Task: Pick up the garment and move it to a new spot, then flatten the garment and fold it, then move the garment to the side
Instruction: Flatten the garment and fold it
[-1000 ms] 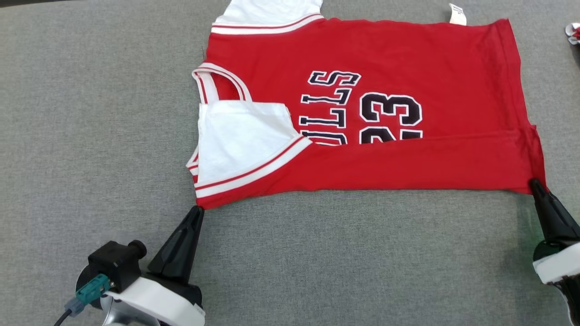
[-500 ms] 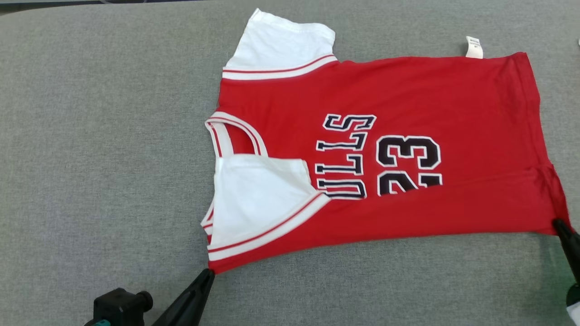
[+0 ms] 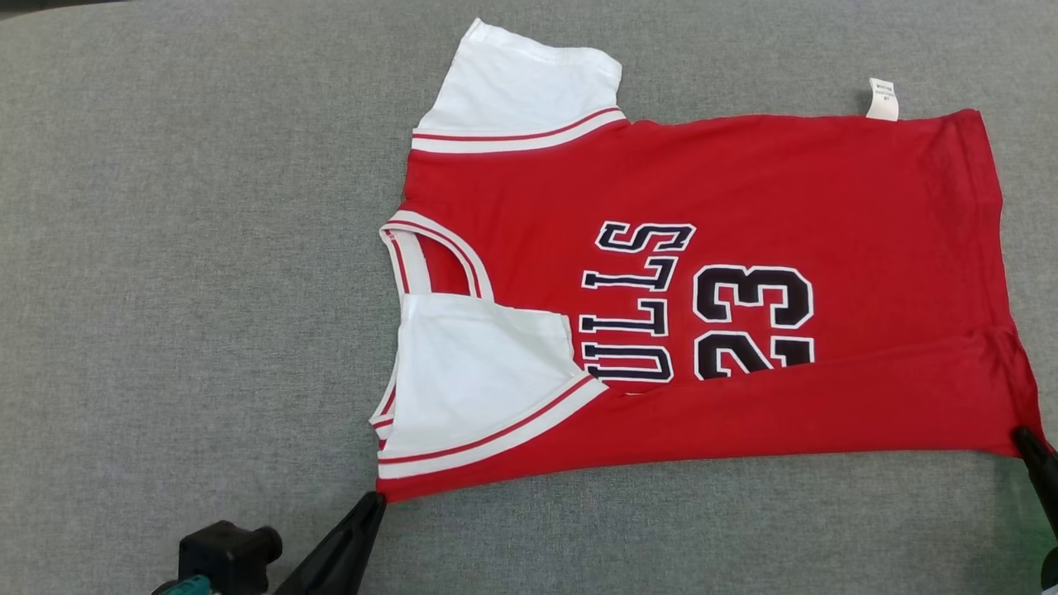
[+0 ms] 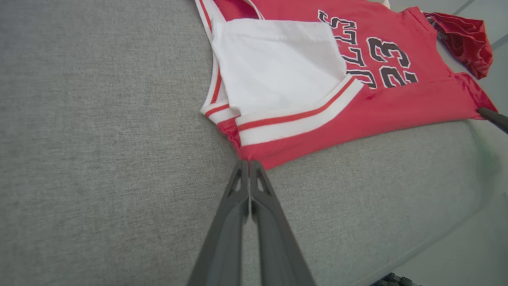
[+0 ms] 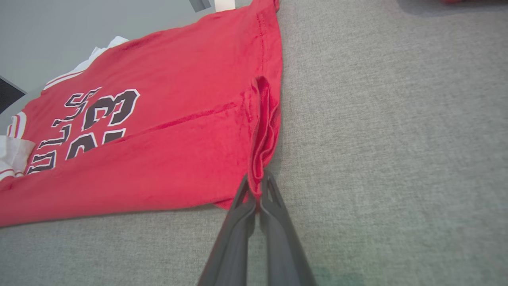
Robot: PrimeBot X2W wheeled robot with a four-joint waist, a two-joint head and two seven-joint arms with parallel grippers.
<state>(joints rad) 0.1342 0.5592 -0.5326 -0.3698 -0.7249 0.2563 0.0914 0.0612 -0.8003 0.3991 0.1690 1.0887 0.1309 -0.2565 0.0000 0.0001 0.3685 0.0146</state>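
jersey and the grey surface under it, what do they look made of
The jersey: soft matte knit, probably cotton or a blend; it folds limply and bunches at the hem. The grey surface: matte woven fabric; heathered weave texture shows up close.

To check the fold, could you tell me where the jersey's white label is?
In the head view, the white label pokes out past the jersey's far edge at upper right, lying on the grey surface.

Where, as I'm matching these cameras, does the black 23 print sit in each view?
Head view: 23 print right of centre on the red jersey, digits sideways.
Left wrist view: 23 print upper right.
Right wrist view: 23 print left, mid-height.
Shared landmark: the folded white sleeve with its red stripe.
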